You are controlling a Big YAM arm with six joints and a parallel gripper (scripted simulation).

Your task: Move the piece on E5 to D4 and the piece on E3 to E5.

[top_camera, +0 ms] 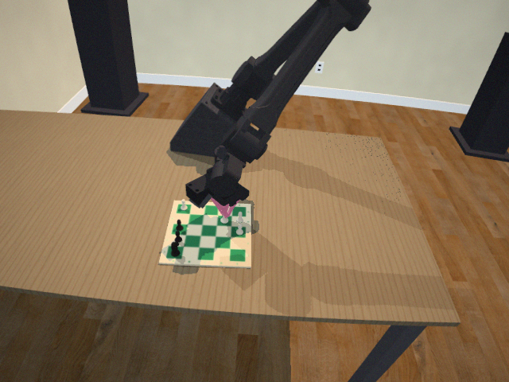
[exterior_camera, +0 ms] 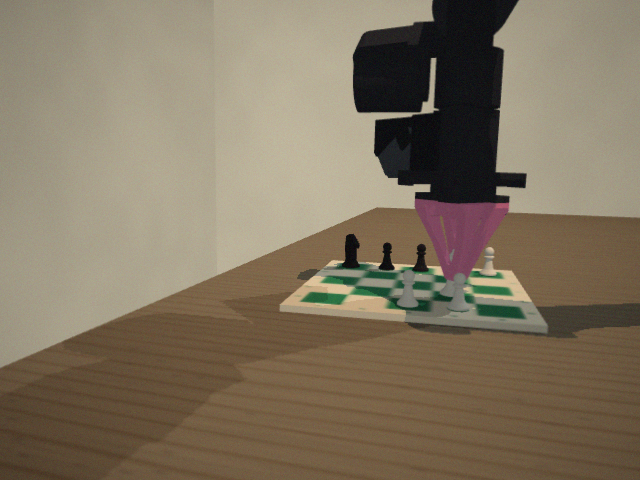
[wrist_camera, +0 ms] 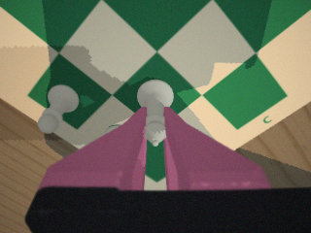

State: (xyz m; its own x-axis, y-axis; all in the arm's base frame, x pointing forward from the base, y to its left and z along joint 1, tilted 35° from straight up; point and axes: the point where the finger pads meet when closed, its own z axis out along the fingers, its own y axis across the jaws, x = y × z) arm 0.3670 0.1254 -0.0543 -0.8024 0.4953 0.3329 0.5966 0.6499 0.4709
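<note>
A small green-and-cream chessboard [top_camera: 242, 263] [exterior_camera: 310, 305] [wrist_camera: 19, 29] lies on the wooden table. My gripper [top_camera: 224, 215] [exterior_camera: 454, 276] [wrist_camera: 155, 116] has pink fingers pointing straight down and is shut on a white bishop [top_camera: 224, 220] [exterior_camera: 447, 288] [wrist_camera: 155, 94] near the board's far right part. The bishop is upright, its base at or just above the board. Two more white pieces [top_camera: 239, 217] [top_camera: 239, 230] [exterior_camera: 408, 289] [exterior_camera: 458, 293] stand close beside it; one of them shows in the wrist view [wrist_camera: 58, 104]. A white pawn [top_camera: 183, 204] [exterior_camera: 488, 260] stands in a far corner.
A black knight [exterior_camera: 351, 250] [top_camera: 175, 248] and two black pawns [exterior_camera: 386, 256] [exterior_camera: 420, 257] [top_camera: 177, 236] [top_camera: 179, 225] stand in a row on the board's opposite edge. The arm's base [top_camera: 197, 127] sits on the table behind the board. Dark pillars stand on the floor beyond.
</note>
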